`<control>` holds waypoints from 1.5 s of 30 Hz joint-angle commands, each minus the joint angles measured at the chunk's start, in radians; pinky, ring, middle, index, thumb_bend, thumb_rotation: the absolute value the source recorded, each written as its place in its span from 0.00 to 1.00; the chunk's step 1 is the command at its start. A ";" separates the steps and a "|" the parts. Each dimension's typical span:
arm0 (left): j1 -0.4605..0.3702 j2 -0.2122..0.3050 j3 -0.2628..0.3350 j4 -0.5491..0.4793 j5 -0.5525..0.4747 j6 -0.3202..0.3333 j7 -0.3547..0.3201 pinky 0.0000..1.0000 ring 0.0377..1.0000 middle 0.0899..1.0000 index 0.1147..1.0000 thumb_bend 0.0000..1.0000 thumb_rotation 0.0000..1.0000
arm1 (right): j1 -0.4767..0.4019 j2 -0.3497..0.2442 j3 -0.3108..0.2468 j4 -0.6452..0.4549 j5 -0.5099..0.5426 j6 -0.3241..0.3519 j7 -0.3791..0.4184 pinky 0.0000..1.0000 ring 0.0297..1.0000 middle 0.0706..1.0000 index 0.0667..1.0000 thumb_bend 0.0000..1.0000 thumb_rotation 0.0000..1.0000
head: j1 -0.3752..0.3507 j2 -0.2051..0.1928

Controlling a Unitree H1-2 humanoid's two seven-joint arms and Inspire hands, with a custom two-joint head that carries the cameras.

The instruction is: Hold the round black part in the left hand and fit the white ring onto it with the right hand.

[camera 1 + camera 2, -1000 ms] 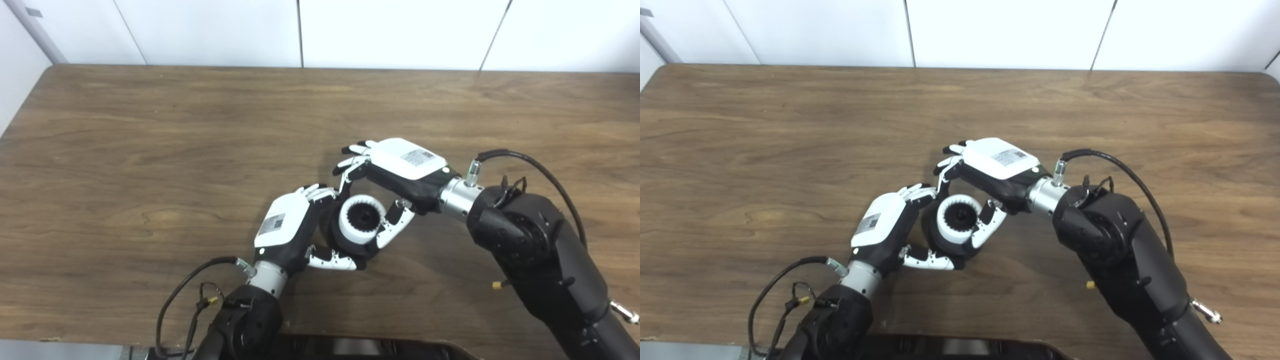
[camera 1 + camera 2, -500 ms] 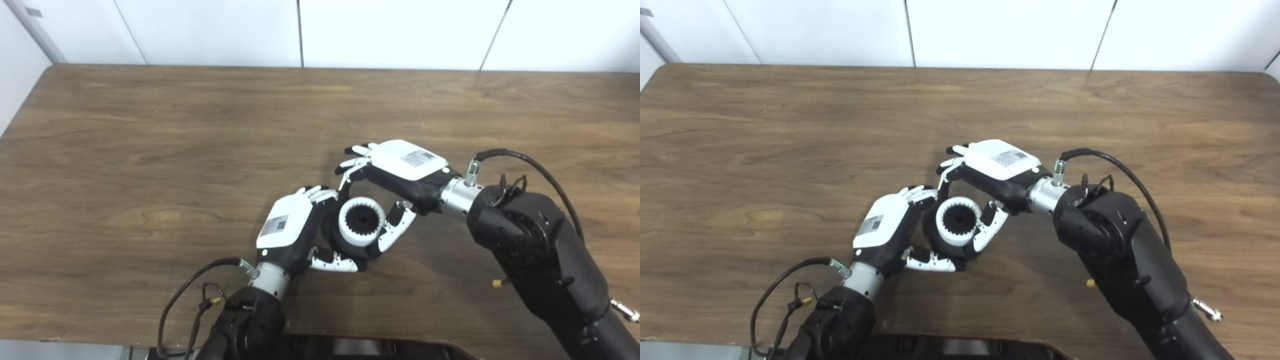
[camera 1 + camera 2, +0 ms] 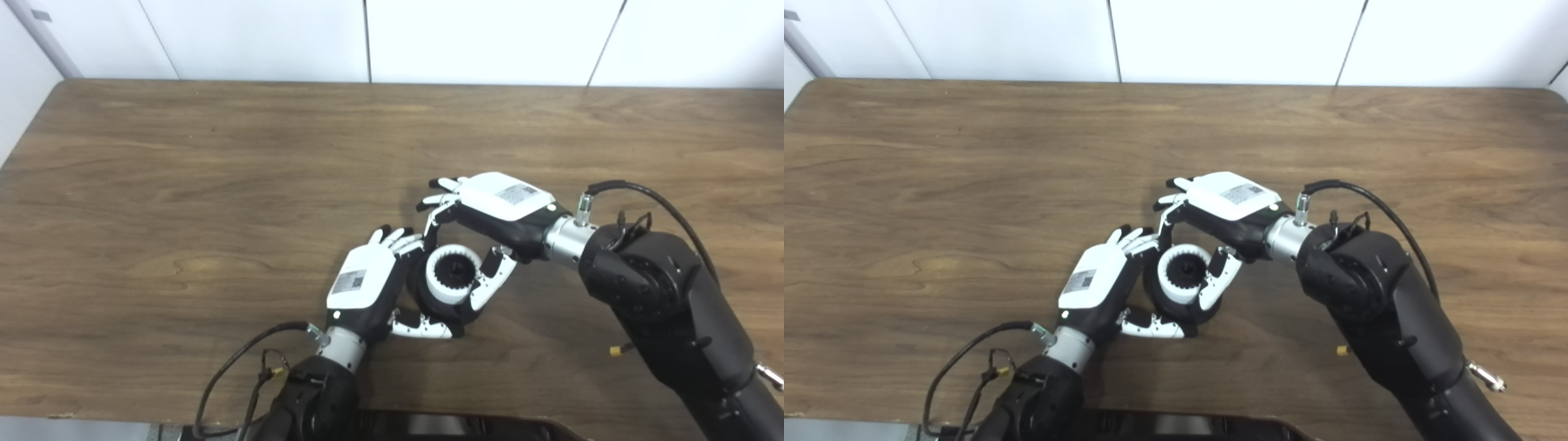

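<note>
Near the surface's (image 3: 184, 184) front, the left hand (image 3: 367, 288) cradles the round black part (image 3: 438, 306), steadying it while the right hand (image 3: 490, 211) pinches the white ring (image 3: 454, 282) seated on top.

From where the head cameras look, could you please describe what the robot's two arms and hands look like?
Both arms are bulky matte black with silver metal wrist collars. The left hand and right hand each have a white back plate bearing a small printed code label, black palms, and white-and-black segmented fingers. A black cable loops from each wrist to the forearm.
</note>
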 commanded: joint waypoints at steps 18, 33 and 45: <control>0.007 -0.040 0.054 -0.017 0.016 0.076 -0.087 0.94 0.95 0.94 0.93 1.00 0.42 | -0.064 0.000 -0.056 -0.039 -0.001 0.025 -0.002 1.00 1.00 0.90 0.67 1.00 0.28 | 0.003 -0.005; -0.012 -0.040 0.157 -0.236 -0.085 0.234 -0.376 0.99 1.00 0.99 0.97 1.00 0.42 | -0.101 -0.040 -0.103 -0.098 0.047 0.101 0.067 1.00 1.00 0.92 0.71 1.00 0.33 | 0.005 -0.019; 0.001 0.014 0.374 -0.408 -0.148 0.235 -0.629 0.80 0.98 1.00 1.00 1.00 0.37 | -0.080 -0.129 -0.185 -0.179 0.114 0.193 0.099 0.97 1.00 0.94 0.73 1.00 0.31 | -0.008 -0.037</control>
